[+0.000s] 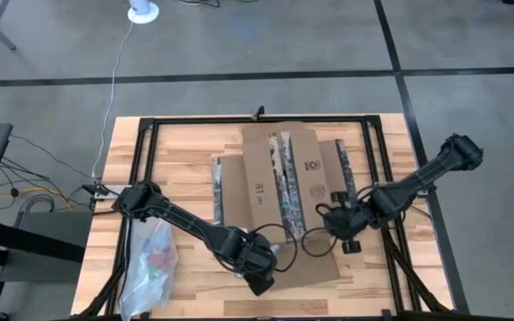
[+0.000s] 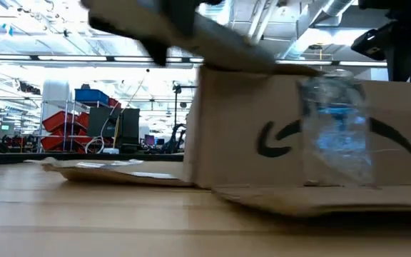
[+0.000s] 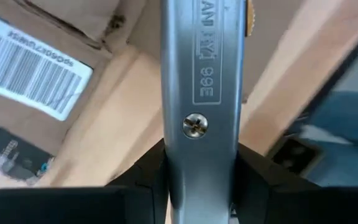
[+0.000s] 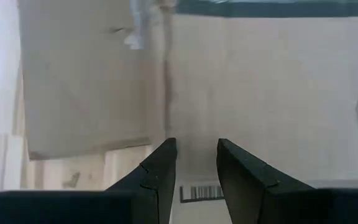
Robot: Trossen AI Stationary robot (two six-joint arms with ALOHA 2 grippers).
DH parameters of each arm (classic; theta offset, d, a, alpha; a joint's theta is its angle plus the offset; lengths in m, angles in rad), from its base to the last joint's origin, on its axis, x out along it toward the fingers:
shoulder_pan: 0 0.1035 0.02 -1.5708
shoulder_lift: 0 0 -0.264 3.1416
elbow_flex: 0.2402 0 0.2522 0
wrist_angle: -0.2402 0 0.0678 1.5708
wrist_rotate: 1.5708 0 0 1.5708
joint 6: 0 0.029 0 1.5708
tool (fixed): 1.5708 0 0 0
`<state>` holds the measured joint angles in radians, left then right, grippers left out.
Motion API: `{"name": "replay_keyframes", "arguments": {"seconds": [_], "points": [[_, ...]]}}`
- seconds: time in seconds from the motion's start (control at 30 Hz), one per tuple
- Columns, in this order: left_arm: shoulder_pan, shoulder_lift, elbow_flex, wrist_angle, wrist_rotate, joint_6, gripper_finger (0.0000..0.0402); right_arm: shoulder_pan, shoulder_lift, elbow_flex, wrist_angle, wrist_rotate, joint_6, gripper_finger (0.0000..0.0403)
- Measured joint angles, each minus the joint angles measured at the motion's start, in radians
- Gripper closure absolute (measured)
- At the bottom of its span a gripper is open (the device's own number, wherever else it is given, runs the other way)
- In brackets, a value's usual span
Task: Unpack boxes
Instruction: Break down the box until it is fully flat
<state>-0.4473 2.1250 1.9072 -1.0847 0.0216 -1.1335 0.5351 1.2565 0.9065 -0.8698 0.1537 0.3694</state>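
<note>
Box [image 1: 279,192] lies mid-tabletop [image 1: 186,147], flaps spread.
Left end effector [image 1: 259,278] clenches a metal tool [image 3: 201,93], tip cut off; right end effector [image 4: 194,163] hovers released above the cardboard.

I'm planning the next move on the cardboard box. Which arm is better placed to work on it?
Probably the right. The right gripper hovers open over the cardboard box, holding nothing. The left gripper sits at its near edge, shut on a metal tool.

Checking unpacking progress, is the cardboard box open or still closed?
Open: the high view shows the cardboard box with flaps spread flat on the table.
</note>
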Motion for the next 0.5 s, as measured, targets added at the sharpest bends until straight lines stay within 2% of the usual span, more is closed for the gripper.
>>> {"name": "replay_keyframes", "arguments": {"seconds": [0.27,0.5], "points": [[-0.009,0.0,-0.001,-0.107,-0.035,-0.053,0.0295,0.04,0.053,0.0,0.149,-0.053,-0.05,0.0301],[-0.009,0.0,0.016,0.057,-0.036,-0.038,0.0295,0.033,0.052,0.029,0.202,-0.059,-0.112,0.0301]]}}
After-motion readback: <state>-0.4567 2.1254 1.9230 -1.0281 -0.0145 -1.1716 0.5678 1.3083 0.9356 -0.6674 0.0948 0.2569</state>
